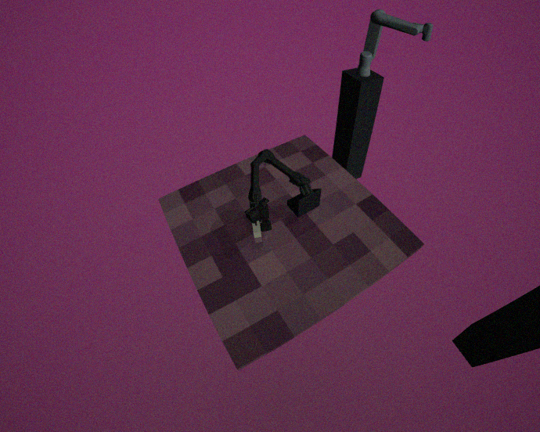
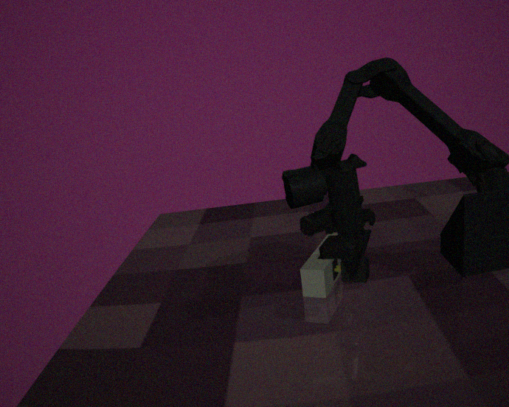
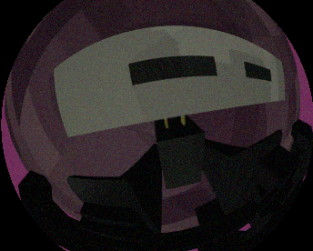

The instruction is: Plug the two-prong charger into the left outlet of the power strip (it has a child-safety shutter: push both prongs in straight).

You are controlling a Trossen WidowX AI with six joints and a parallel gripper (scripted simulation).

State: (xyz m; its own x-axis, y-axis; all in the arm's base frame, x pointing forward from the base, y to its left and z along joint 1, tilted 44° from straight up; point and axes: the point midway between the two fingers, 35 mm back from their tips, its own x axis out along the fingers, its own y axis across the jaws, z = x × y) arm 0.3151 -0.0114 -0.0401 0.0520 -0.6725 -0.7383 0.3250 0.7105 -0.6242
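The pale power strip (image 1: 257, 231) (image 2: 313, 282) (image 3: 97, 102) stands on the checkered table. The outlet openings are not visible; the strip's near side is hidden in the wrist view. My gripper (image 2: 346, 264) (image 3: 175, 145) is shut on the dark charger (image 3: 180, 160), low beside the strip's long side. Two yellow prongs (image 3: 175, 122) stick out of the charger toward the strip. Their tips reach the strip's edge in the wrist view; I cannot tell whether they touch it or enter it. A bit of yellow also shows beside the strip in the exterior view.
Two dark rectangles (image 3: 173, 69) (image 3: 257, 71) mark the strip's pale face. My arm's dark base block (image 1: 304, 203) (image 2: 479, 237) stands on the table (image 1: 270, 265). A grey arm (image 1: 396, 22) on a tall black pedestal (image 1: 358, 121) stands beyond the table. A black shape (image 1: 504, 329) is at lower right.
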